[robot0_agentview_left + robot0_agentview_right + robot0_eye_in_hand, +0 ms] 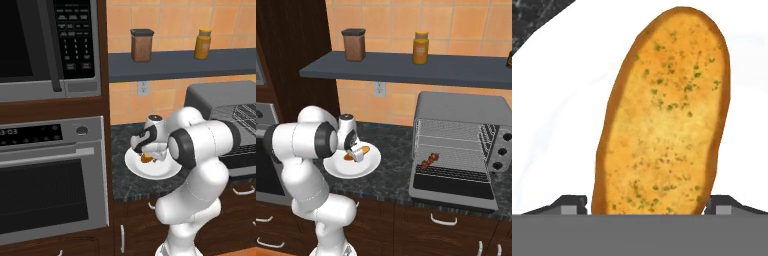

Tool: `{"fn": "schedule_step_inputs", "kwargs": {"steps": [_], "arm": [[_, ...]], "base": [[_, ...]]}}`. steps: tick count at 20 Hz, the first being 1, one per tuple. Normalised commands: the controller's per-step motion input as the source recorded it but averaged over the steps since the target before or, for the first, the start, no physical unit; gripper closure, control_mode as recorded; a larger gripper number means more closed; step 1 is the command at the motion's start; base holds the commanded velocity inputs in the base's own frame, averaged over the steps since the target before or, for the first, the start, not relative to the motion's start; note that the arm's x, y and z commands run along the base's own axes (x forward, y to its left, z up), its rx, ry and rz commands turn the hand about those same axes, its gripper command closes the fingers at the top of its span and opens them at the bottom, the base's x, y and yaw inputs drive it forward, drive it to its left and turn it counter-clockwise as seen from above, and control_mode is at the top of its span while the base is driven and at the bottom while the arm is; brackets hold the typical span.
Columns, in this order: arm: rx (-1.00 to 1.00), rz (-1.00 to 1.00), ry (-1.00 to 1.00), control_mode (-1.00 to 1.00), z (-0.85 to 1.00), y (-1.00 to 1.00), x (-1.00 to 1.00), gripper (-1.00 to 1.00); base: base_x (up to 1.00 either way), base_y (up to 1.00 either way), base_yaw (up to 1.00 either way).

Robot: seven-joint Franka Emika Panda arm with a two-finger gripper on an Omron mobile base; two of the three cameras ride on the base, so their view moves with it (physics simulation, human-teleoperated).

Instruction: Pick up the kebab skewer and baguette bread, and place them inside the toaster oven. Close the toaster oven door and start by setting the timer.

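Gripper (357,153) astride baguette bread (664,115) on white plate (372,165), grip unclear; kebab skewer (430,160) inside toaster oven (458,112)

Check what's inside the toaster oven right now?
The grey metal toaster oven, door folded down, holds the thin kebab skewer with dark red-brown meat chunks on its wire rack. The back corners are too dim to read. The golden oblong baguette bread lies on the white plate.

We see the golden, herb-flecked baguette (664,115) lying flat on a white plate (370,165). The meat skewer (430,160) rests on a rack inside the open toaster oven (456,107), whose door (451,190) hangs down.
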Motion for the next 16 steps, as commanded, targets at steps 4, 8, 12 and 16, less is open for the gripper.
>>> {"fn": "schedule_step_inputs", "kwargs": {"steps": [4,8,12,16], "arm": [[0.0,0.0,0.03,-1.0,-0.29,-0.1,-0.27,1.0],[0.02,0.0,0.0,-1.0,0.33,-0.27,-0.55,1.0],[0.03,0.02,0.01,-1.0,1.0,-0.6,-0.79,1.0],[-0.02,0.1,0.0,-1.0,0.98,-0.87,-0.86,1.0]], "base": [[0.0,0.0,0.0],[0.0,0.0,0.0],[0.0,0.0,0.0],[0.0,0.0,0.0]]}}
